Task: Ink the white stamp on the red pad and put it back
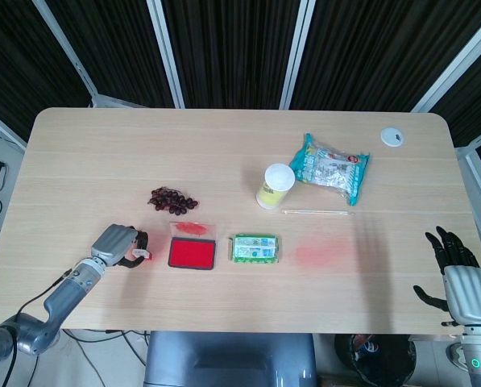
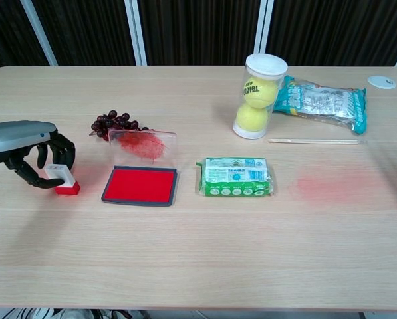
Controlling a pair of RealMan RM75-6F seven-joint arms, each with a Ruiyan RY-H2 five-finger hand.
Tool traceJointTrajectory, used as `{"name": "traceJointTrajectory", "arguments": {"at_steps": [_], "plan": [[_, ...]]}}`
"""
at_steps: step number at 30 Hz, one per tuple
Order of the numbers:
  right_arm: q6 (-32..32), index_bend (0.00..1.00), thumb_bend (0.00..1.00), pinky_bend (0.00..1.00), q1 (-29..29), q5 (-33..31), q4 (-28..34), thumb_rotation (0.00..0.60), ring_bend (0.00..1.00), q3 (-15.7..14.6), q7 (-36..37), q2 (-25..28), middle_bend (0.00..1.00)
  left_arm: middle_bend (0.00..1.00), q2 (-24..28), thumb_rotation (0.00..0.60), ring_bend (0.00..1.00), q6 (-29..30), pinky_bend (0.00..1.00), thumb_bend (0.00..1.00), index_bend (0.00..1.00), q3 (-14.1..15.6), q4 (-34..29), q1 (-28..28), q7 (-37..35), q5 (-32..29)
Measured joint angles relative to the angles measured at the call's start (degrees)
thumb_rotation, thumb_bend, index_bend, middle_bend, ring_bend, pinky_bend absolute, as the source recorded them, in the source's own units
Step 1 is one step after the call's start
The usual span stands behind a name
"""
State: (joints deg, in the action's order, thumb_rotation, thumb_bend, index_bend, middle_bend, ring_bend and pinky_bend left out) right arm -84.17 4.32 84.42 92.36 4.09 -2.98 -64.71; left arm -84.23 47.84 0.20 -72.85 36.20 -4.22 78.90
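Left hand (image 2: 26,154) fingers curled gripping boxy white stamp (image 2: 60,178); right hand (image 1: 458,276) fingers spread, empty.

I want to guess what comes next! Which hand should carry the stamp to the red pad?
The left hand. Its fingers already curl around the stamp, and the pad lies just beside it. The right hand hovers at the table's right edge, holding nothing.
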Motion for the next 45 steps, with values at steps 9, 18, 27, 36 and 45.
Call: {"name": "traceJointTrajectory", "arguments": {"at_steps": [9,18,27,36,45], "plan": [[0.0,0.12,0.26,0.19,-0.01,0.02,-0.01,0.6,0.0,-0.02,0.0,-0.01,0.0,0.42,0.11,0.6,0.34,-0.23,0.44,0.39,0.52,-0.25,-0.37,-0.09,0.94,-0.67],[0.02,0.12,0.26,0.19,0.01,0.03,0.02,0.6,0.0,-0.01,-0.02,0.02,0.0,0.39,0.39,0.6,0.33,-1.13,0.43,0.37,0.49,-0.43,-0.95,0.02,2.51,-1.85],[0.0,0.12,0.26,0.19,-0.01,0.08,-0.03,0.6,0.0,-0.05,0.0,0.01,0.0,0.35,0.61,0.6,0.31,-1.39,0.41,0.31,0.44,-0.72,-1.57,0.07,3.83,-2.69],[-0.03,0.12,0.26,0.19,-0.01,0.1,-0.05,0.6,0.0,-0.04,-0.01,0.0,0.0,0.26,1.0,0.6,0.23,-1.57,0.34,0.18,0.32,-0.91,-2.07,0.04,5.26,-3.59],[-0.05,0.12,0.26,0.19,-0.02,0.13,-0.1,0.6,0.0,-0.04,0.03,-0.02,0.0,0.01,2.92,0.6,0.01,0.3,0.08,0.13,0.1,-1.69,-4.42,-0.42,8.36,-5.06]]}}
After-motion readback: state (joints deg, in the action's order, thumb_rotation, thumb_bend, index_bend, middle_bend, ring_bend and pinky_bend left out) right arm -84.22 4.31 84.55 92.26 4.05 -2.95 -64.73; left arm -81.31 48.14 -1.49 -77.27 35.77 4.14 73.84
